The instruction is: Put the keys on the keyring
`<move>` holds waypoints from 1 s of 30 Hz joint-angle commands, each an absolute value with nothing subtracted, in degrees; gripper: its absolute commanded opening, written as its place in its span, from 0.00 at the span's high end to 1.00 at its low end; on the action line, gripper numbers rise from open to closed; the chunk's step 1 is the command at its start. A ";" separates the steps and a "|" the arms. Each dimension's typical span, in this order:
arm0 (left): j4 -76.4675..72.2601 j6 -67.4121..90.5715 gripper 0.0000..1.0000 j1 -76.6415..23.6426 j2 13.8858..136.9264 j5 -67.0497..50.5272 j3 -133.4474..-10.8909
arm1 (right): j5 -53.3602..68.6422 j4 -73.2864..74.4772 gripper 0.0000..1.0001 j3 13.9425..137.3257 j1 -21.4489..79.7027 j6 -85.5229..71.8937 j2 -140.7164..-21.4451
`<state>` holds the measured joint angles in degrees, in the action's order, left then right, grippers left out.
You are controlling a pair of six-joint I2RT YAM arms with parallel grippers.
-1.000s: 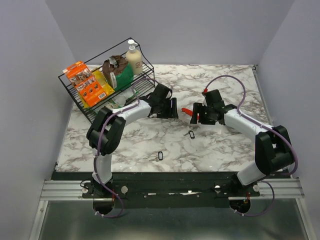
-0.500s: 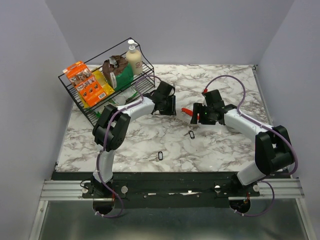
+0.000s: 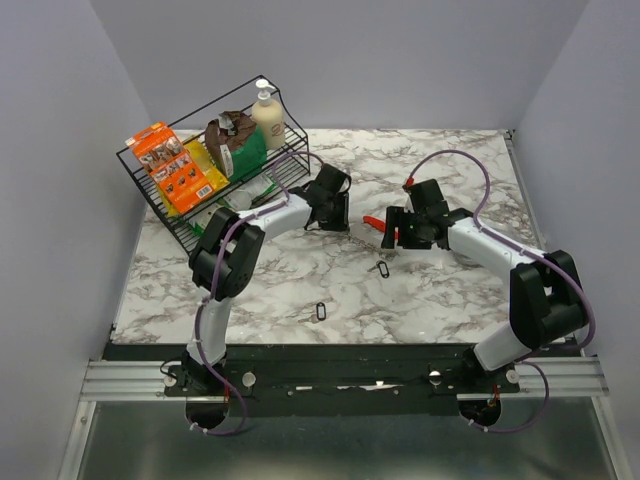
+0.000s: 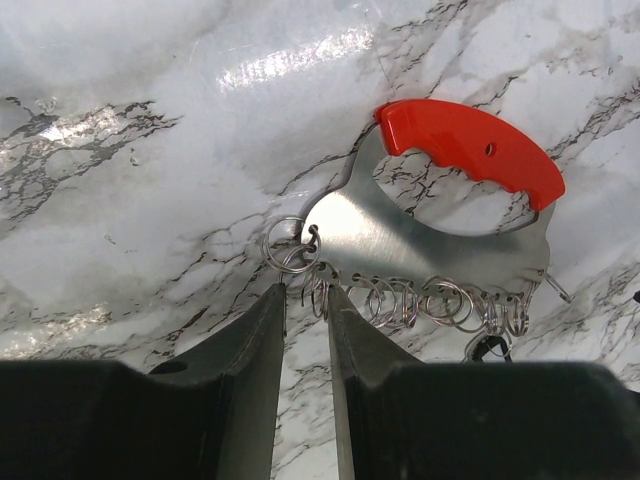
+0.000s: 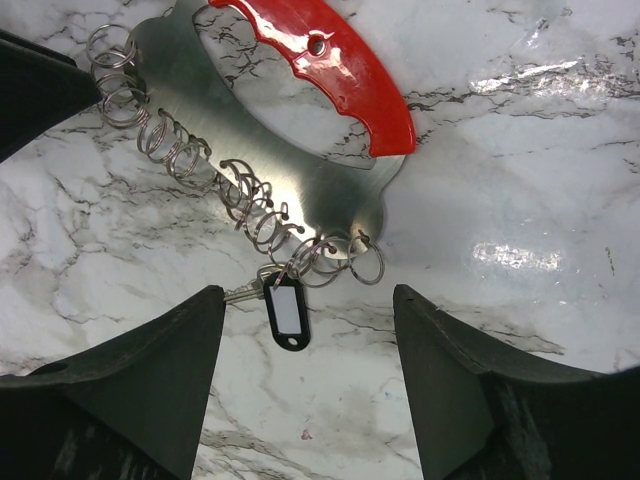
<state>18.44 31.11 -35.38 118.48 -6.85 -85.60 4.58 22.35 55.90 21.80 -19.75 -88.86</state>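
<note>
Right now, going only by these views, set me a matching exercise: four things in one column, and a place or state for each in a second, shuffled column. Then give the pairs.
Things
1. left gripper
2. right gripper
3. key nearest the arm bases
4. pump bottle

Places or states
A. stands in the wire rack
B. fingers wide apart above the keyring
C. lies alone on the marble table
D. fingers a narrow gap apart, at the keyring's rings

Pairs: 1-D, 2-B, 3-C, 4-A

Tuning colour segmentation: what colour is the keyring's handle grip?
Bright red grip on the silvery keyring; left wrist view shows it best.
</note>
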 commanded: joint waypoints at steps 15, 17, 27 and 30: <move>21.62 28.30 0.75 -35.51 122.34 -7.65 -91.58 | 4.31 22.68 0.23 57.83 22.15 -18.46 -89.91; 21.80 28.21 0.75 -35.42 122.17 -7.65 -91.15 | 4.39 22.68 0.24 57.92 22.15 -18.37 -90.00; 20.22 28.13 0.81 -35.51 123.05 -8.88 -88.60 | 4.48 22.85 0.23 58.27 22.24 -18.46 -90.35; 19.69 27.86 0.86 -35.51 123.13 -8.88 -87.11 | 4.92 22.94 0.23 58.10 22.24 -19.07 -91.05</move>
<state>20.21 28.77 -35.38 121.80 -7.60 -89.43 4.60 22.35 56.88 21.80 -19.20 -89.45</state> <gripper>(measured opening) 0.175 0.766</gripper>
